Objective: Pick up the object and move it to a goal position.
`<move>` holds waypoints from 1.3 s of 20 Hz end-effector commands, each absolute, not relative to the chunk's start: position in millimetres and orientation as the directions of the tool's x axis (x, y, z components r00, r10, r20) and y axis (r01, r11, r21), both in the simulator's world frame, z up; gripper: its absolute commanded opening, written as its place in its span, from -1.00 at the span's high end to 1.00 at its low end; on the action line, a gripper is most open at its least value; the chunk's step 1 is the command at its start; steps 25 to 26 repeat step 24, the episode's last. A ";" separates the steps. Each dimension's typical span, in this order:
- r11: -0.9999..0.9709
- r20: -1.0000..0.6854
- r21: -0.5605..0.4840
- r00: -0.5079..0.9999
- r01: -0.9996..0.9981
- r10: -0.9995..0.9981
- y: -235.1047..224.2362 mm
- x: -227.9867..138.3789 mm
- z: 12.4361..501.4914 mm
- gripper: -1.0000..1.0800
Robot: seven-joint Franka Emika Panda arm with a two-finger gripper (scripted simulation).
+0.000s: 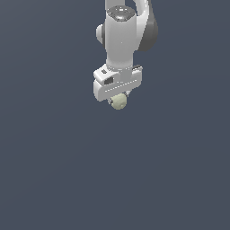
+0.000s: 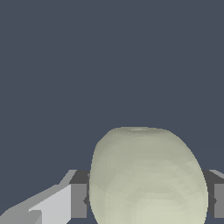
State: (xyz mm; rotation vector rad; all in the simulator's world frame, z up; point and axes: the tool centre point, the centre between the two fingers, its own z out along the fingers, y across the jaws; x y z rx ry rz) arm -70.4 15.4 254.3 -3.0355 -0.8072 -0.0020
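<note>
The object is a small pale yellowish-green ball [image 1: 119, 101]. It sits right under the white gripper [image 1: 118, 99] in the exterior view, between the fingers, which are mostly hidden behind it. In the wrist view the ball [image 2: 146, 175] fills the space between two dark finger pads [image 2: 78, 200], one on each side, both touching it. The gripper is shut on the ball and holds it up in the air, in the upper middle of the exterior view.
The white and grey arm [image 1: 121, 36] comes down from the top of the exterior view. Around it I see only a plain dark blue-grey background [image 1: 54, 170].
</note>
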 end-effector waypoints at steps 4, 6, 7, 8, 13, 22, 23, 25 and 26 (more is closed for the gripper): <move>-0.868 0.001 -0.001 0.868 0.497 0.497 10.7 -70.1 312.6 1.00; -0.868 0.001 -0.001 0.868 0.497 0.497 9.1 -69.5 332.1 1.00; -0.868 0.001 -0.001 0.868 0.497 0.497 8.3 -69.2 341.0 1.00; -0.868 0.001 -0.001 0.868 0.497 0.497 7.6 -68.8 349.4 1.00; -0.868 0.000 0.000 0.868 0.496 0.496 4.6 -66.7 383.2 1.00; -0.868 0.000 0.000 0.868 0.496 0.496 2.2 -63.5 410.5 1.00; -0.868 0.000 0.000 0.868 0.496 0.496 2.1 -63.4 411.0 1.00; -0.868 0.000 0.000 0.868 0.496 0.496 2.1 -63.3 411.2 1.00; -0.868 0.000 0.000 0.868 0.496 0.496 2.1 -63.3 411.2 1.00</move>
